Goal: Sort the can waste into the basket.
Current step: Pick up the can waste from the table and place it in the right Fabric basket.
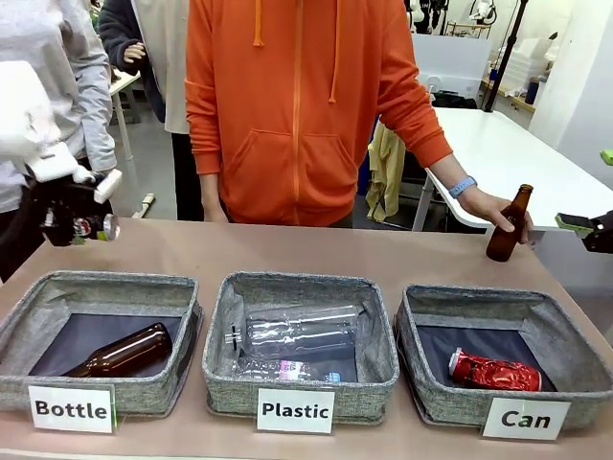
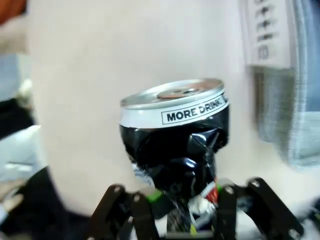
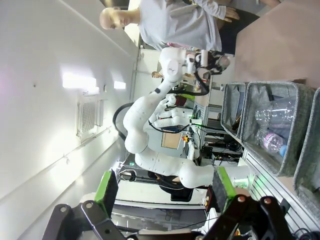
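The dark can (image 2: 175, 150) is black with a silver top; the red can (image 1: 493, 372) gleams inside the grey woven basket (image 1: 436, 402).

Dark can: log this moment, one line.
left gripper shut on dark crushed can, aloft | right gripper open | red crushed can in Can basket

Glossy crumpled black metal, silver-ended, is seen on the dark can (image 2: 175, 145); shiny red metal on the red can (image 1: 493, 372) at four o'clock, in the rough woven-cloth basket (image 1: 436, 404).

Left gripper (image 1: 77, 227) hangs raised with fingers clamped; right gripper (image 3: 164, 182) holds its 2 fingers spread.
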Available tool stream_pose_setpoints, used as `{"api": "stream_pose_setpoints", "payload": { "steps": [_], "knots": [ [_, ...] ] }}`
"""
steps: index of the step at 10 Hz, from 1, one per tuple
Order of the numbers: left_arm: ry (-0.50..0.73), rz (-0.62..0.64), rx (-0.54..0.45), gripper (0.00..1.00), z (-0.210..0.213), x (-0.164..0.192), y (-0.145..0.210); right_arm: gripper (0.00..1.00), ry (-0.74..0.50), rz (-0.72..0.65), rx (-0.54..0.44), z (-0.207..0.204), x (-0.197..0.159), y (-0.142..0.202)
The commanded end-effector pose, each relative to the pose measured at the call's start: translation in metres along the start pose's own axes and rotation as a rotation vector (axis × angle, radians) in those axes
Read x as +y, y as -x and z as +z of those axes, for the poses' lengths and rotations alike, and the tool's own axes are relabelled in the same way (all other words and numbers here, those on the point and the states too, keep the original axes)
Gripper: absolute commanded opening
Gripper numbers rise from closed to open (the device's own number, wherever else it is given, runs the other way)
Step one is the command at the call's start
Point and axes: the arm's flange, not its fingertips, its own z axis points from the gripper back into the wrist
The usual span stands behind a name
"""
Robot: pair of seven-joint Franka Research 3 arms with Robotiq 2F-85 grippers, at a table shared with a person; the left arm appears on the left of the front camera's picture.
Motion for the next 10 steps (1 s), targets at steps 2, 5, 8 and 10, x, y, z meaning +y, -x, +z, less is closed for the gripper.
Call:
{"api": "stream_pose_setpoints", "payload": {
  "steps": [2, 5, 8, 10],
  "knots": [
    [0.146, -0.103, -0.191, 0.0, 0.049, -0.086, 0.015, 1.0, 0.0, 0.023, 0.015, 0.003, 0.001, 0.0],
    [0.056, -0.078, -0.414, 0.0, 0.046, -0.156, 0.015, 1.0, 0.0, 0.023, 0.015, 0.003, 0.001, 0.0],
    [0.089, -0.043, -0.417, 0.0, 0.053, -0.155, 0.018, 1.0, 0.0, 0.023, 0.015, 0.003, 0.001, 0.0],
    [0.089, -0.043, -0.417, 0.0, 0.053, -0.155, 0.018, 1.0, 0.0, 0.023, 0.015, 0.003, 0.001, 0.0]
  ]
}}
